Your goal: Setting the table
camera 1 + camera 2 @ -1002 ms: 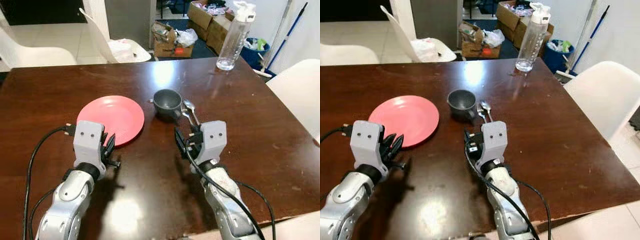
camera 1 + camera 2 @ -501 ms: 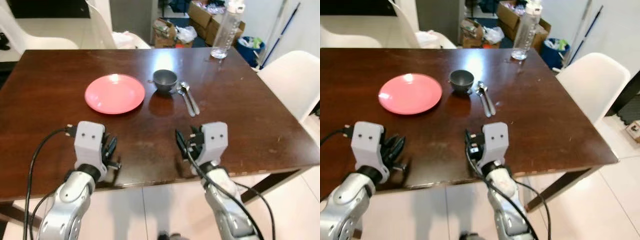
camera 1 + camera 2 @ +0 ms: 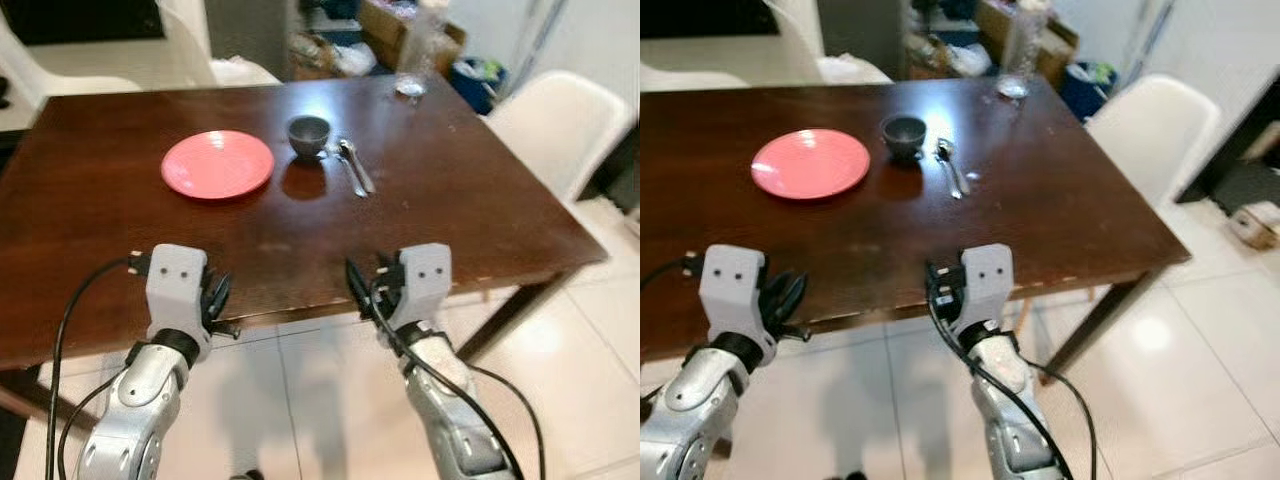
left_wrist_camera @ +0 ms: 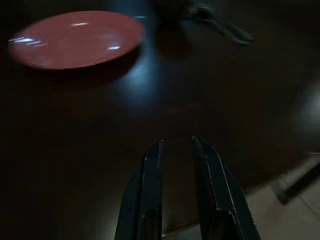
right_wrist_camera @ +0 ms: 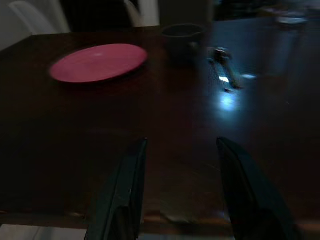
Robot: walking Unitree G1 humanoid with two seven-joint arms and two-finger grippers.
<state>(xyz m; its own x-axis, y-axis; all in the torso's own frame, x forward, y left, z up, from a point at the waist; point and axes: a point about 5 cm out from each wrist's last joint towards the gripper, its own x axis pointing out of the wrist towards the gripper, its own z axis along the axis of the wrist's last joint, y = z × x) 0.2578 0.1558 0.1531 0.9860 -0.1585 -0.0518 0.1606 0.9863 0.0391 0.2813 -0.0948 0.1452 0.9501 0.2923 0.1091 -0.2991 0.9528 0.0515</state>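
Table (image 3: 140, 210): you are looking down at a dark brown wooden top, with its near edge running just in front of both grippers.
Plate (image 3: 217, 164): a pink plate lies flat on the table's far left part, nothing on it.
Cup (image 3: 308, 135): a small dark grey cup stands upright just to the right of the plate, a narrow gap between them.
Cutlery (image 3: 353, 165): a spoon and a second metal piece lie side by side just right of the cup, handles pointing toward you (too blurred to say what the second piece is).
Bottle (image 3: 1018, 48): a clear bottle stands near the table's far right edge, well apart from the plate; it is blurred.
Left gripper (image 4: 176, 144): you have it raised at the near edge of the table, aimed toward the plate; its two black fingers (image 4: 150, 192) sit close together with only a thin slit between them, holding nothing.
Right gripper (image 5: 181, 142): it sits at the near edge too, level with the left one and aimed toward the cup and cutlery; its fingers (image 5: 125, 185) are spread wide apart with bare tabletop showing between them.
Chairs: a white chair (image 3: 550, 125) stands by the table's right side, and another white chair (image 3: 215, 50) is beyond the far edge.
Floor (image 3: 570, 370): pale tiles lie under and to the right of the table.
Background: cardboard boxes (image 3: 385, 20) sit on the floor behind the table (detail is lost to blur).
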